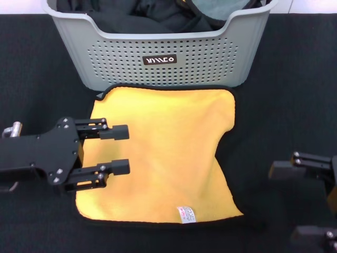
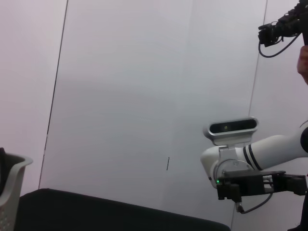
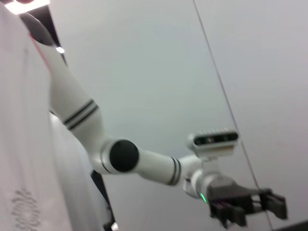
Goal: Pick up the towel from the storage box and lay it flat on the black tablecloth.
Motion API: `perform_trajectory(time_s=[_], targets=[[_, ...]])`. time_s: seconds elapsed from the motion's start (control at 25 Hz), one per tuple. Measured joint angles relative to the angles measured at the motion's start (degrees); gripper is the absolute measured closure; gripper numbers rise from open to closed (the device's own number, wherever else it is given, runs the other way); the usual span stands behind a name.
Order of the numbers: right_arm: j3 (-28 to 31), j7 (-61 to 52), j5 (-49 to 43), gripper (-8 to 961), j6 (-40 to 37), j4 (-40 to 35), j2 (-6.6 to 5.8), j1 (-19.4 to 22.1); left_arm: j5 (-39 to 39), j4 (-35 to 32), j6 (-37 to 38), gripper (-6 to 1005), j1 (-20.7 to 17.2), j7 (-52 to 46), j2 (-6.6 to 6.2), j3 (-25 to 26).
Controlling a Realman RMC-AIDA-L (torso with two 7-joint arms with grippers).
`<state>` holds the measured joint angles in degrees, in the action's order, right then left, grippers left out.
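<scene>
The towel point(image 1: 168, 147) lies spread out, yellow-orange face up, on the black tablecloth point(image 1: 279, 105), right in front of the storage box point(image 1: 210, 58). Its black edging shows all round, and a small white label point(image 1: 186, 214) sits at its near edge. Over the towel's left edge my left gripper point(image 1: 126, 149) is open, with nothing between its fingers. My right gripper point(image 1: 289, 203) is off the towel at the lower right, open and empty. In the right wrist view the left gripper point(image 3: 250, 207) shows farther off.
Black garments point(image 1: 158, 16) and a grey cloth point(image 1: 221, 8) fill the storage box at the back. A corner of the box point(image 2: 12, 183) and the tablecloth point(image 2: 96, 211) show in the left wrist view, before a plain white wall.
</scene>
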<state>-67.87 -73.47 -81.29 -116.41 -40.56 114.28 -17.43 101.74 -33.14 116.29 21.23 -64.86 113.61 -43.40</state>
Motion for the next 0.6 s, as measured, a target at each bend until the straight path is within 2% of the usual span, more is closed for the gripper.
perform_trajectory(time_s=[0.16, 0.36, 0.6], targets=[[-0.3, 1.6, 0.0, 69, -0.1, 0.8, 0.60, 0.6, -0.1, 0.2, 0.1, 425, -0.9, -0.2, -0.37, -0.2], [-0.3, 1.9, 0.2, 69, -0.1, 1.5, 0.73, 0.2, 0.2, 0.8, 0.2, 425, -1.4, -0.6, -1.24, -0.2], [0.1, 2.0, 0.4, 69, 1.1, 1.5, 0.77, -0.1, -0.1, 1.6, 0.4, 425, -1.6, -0.6, -1.33, -0.9]])
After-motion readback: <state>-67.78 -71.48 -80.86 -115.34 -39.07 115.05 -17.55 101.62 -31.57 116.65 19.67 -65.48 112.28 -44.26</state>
